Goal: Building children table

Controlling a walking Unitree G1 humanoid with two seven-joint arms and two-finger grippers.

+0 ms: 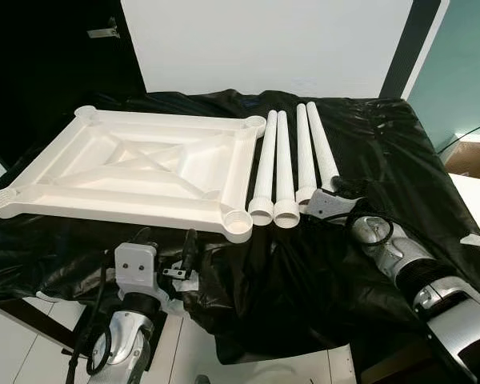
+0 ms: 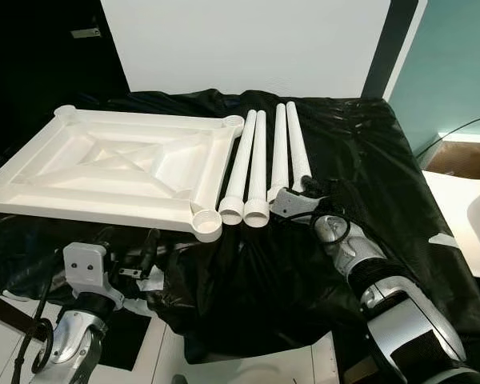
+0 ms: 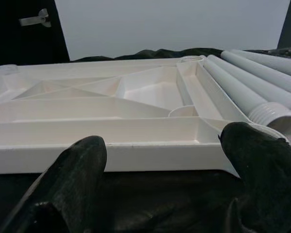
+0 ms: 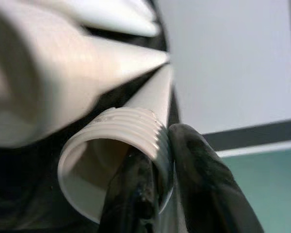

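Lying rightmost in a row of four, the long white plastic table leg [image 1: 323, 156] runs from its threaded open end, nearest the robot, away toward the far wall, its long axis almost parallel to the three other white tubular legs [image 1: 278, 164] just beside it on the crumpled black plastic sheet [image 1: 304, 280] that covers the work surface. The right gripper [image 4: 157, 194] is clamped on the rim of that threaded end: in the right wrist view one black finger sits inside the bore and the other presses on the outer threads, so the wall of the tube is pinched between them and the leg extends straight ahead of the fingers. To the left of the legs lies the white ribbed plastic tabletop [image 1: 136, 168], underside up, with a round threaded socket [image 1: 238, 223] at its near right corner, just beside the open ends of the first two legs. The left gripper [image 3: 162, 170] hovers low at the near edge of the tabletop, its two fingers spread apart and holding nothing, the tabletop's side wall directly in front of them. The right arm is plainly the nearer one to the leg, and the likely next move, lifting the leg and turning it upright over a corner socket, depends on this rim pinch staying firm, since the whole length hangs out beyond the fingers.
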